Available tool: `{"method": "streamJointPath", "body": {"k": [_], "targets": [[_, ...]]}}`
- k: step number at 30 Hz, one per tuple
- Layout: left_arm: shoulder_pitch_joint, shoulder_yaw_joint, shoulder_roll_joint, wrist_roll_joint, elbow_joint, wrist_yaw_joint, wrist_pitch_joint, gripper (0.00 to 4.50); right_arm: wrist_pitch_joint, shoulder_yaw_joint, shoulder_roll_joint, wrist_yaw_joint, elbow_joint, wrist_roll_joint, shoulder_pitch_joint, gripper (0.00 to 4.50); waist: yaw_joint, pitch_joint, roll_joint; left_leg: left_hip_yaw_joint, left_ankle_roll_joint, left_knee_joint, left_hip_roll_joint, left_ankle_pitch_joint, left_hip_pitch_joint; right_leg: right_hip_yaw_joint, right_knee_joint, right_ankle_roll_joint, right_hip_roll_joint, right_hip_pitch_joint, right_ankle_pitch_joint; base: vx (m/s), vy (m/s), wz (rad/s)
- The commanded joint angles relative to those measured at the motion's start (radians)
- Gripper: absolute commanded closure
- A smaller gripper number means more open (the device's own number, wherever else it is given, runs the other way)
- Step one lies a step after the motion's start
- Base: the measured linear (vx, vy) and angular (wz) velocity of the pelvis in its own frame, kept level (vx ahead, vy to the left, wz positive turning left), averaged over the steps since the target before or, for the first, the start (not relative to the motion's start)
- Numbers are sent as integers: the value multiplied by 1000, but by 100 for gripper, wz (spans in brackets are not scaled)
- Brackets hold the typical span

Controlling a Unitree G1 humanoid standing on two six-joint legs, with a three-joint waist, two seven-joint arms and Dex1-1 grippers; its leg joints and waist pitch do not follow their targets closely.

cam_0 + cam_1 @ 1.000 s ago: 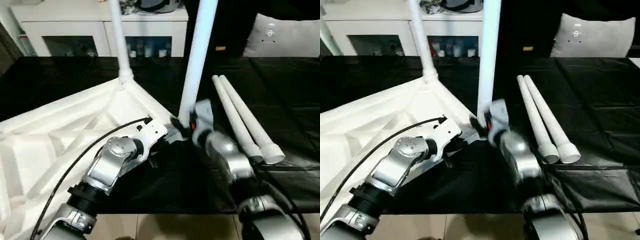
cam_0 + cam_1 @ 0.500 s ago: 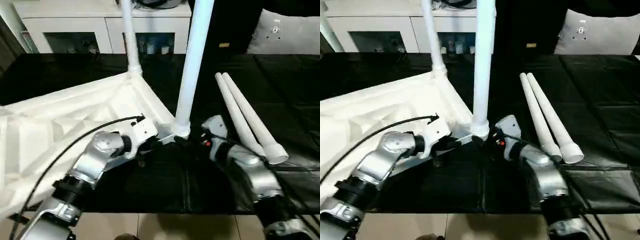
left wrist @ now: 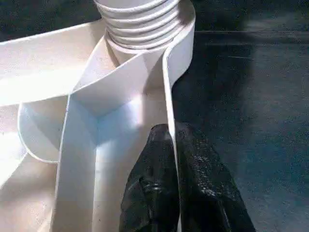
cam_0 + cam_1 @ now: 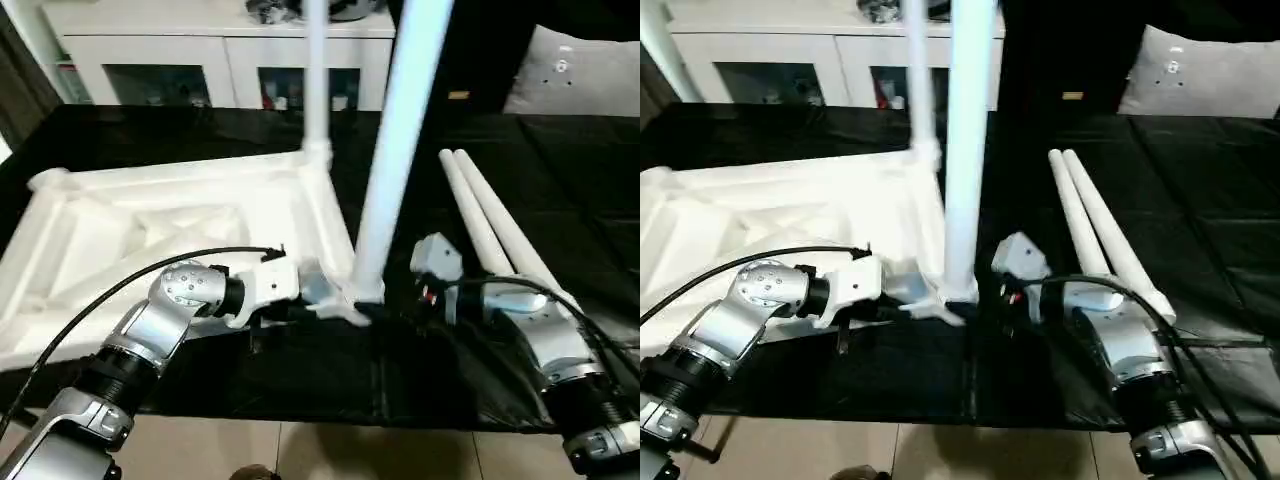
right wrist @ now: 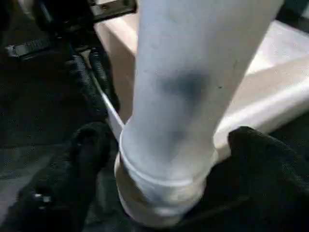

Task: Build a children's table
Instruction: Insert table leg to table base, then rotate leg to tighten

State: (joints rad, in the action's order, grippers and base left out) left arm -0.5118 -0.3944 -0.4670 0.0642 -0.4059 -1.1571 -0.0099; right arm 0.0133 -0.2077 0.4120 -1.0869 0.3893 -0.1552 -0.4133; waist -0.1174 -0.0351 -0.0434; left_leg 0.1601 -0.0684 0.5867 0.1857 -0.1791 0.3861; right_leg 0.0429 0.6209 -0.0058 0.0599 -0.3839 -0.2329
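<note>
Left tool (image 3: pixel 171 145) pinches tabletop rim (image 3: pixel 170 96); right tool (image 5: pixel 159 145) open around upright leg (image 4: pixel 390 170), frame centre.

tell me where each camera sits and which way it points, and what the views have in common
Left eye view: on the head, looking forward and down at the upturned table top; both silver forearms show.
Right eye view: same head, slightly to the side, same scene with two loose legs on the black cloth.
Left wrist view: along the left claw, pinched on the top's rim beside a corner socket.
Right wrist view: along the right claw, its fingers standing either side of the upright leg.
Shared: that leg and its corner socket appear in all four.
</note>
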Motion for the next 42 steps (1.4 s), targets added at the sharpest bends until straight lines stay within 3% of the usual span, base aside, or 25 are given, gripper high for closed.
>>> {"method": "streamJointPath", "body": {"k": [1, 8, 15, 22, 24, 26, 27, 28, 30, 31, 32, 33, 35, 37, 39, 40, 42], "targets": [[-1, -54, -11, 23, 24, -48, -21, 450, 9, -15, 6, -38, 8, -7, -17, 56, 2, 59, 6, -6, 91, -57, 48, -115, -19, -37, -51, -261, 76, 45, 129, 0, 0, 0], [-3, -53, -8, 23, 18, -60, -29, 450, 32, -24, 10, -80, 10, -23, -19, 119, 0, 56, 6, -7, 70, -59, 47, -151, -19, -39, -55, -249, 78, 44, 50, 0, 0, 0], [8, -45, -9, 4, 25, -80, -10, 450, 82, -24, 3, -126, 7, -52, -3, 169, -4, 60, 8, -6, 83, -56, 46, -119, -16, -37, -51, -252, 77, 45, 88, 0, 0, 0], [48, -17, 10, -45, 100, -63, 109, 450, 177, -19, -45, -107, -8, -97, 39, 181, -2, 58, 8, -7, 78, -59, 47, -136, -17, -36, -52, -256, 78, 43, 61, 0, 0, 0], [68, 1, 48, -59, 148, -2, 194, 450, 190, -31, -103, 24, 20, -43, 46, 182, 2, 57, 8, -6, 71, -61, 48, -135, -17, -37, -50, -256, 77, 43, 56, 0, 0, 0], [70, 13, 92, -56, 172, 67, 268, 450, 194, -29, -155, 142, 62, 1, 34, 183, 16, 48, 7, -7, 39, -72, 46, -195, -19, -38, -64, -245, 79, 38, -61, 0, 0, 0], [68, 15, 113, -55, 184, 94, 304, 450, 212, -27, -177, 187, 73, 13, 29, 183, 24, 39, 9, -7, 16, -78, 44, -252, -24, -39, -75, -232, 80, 36, -168, 0, 0, 0], [66, 16, 138, -51, 195, 125, 337, 450, 226, -22, -201, 226, 83, 18, 23, 183, 33, 32, 12, -10, -5, -84, 41, -321, -27, -40, -86, -204, 81, 36, -299, 0, 0, 0], [63, 18, 167, -46, 206, 161, 371, 450, 236, -14, -229, 271, 95, 23, 16, 183, 41, 28, 11, -13, -23, -89, 42, -362, -29, -42, -92, -176, 84, 35, -396, 0, 0, 0], [58, 23, 214, -42, 214, 215, 408, 450, 247, 5, -270, 339, 115, 23, 3, 183, 47, 27, 11, -17, -34, -89, 42, -404, -37, -44, -105, -143, 88, 27, -484, 0, 0, 0], [53, 29, 254, -37, 215, 260, 429, 450, 251, 22, -301, 392, 132, 22, -8, 183, 51, 27, 16, -16, -37, -90, 42, -405, -39, -46, -106, -144, 89, 25, -483, 0, 0, 0], [49, 35, 288, -33, 214, 298, 444, 450, 253, 37, -326, 436, 146, 19, -17, 183, 53, 29, 15, -17, -39, -88, 41, -397, -43, -46, -109, -145, 88, 24, -474, 0, 0, 0], [36, 50, 363, -12, 206, 395, 472, 450, 254, 75, -372, 534, 186, 13, -41, 183, 57, 30, 13, -17, -31, -91, 41, -376, -38, -45, -109, -145, 84, 27, -426, 0, 0, 0], [25, 56, 397, 18, 191, 467, 466, 450, 202, 72, -378, 576, 212, 52, -50, 183, 56, 33, 12, -14, -20, -89, 40, -362, -38, -46, -108, -151, 82, 26, -380, 0, 0, 0], [23, 54, 395, 27, 187, 477, 458, 450, 192, 75, -376, 557, 207, 44, -44, 183, 53, 37, 13, -13, -8, -88, 41, -335, -34, -47, -106, -155, 81, 31, -325, 0, 0, 0], [23, 53, 393, 31, 186, 482, 453, 450, 189, 78, -375, 541, 203, 36, -39, 127, 53, 40, 14, -11, 4, -87, 40, -308, -31, -46, -102, -162, 79, 34, -278, 0, 0, 0], [22, 50, 383, 41, 185, 484, 453, 450, 187, 91, -373, 533, 194, 27, -32, 113, 50, 43, 11, -8, 17, -85, 39, -263, -27, -45, -98, -176, 78, 38, -204, 0, 0, 0]]}}
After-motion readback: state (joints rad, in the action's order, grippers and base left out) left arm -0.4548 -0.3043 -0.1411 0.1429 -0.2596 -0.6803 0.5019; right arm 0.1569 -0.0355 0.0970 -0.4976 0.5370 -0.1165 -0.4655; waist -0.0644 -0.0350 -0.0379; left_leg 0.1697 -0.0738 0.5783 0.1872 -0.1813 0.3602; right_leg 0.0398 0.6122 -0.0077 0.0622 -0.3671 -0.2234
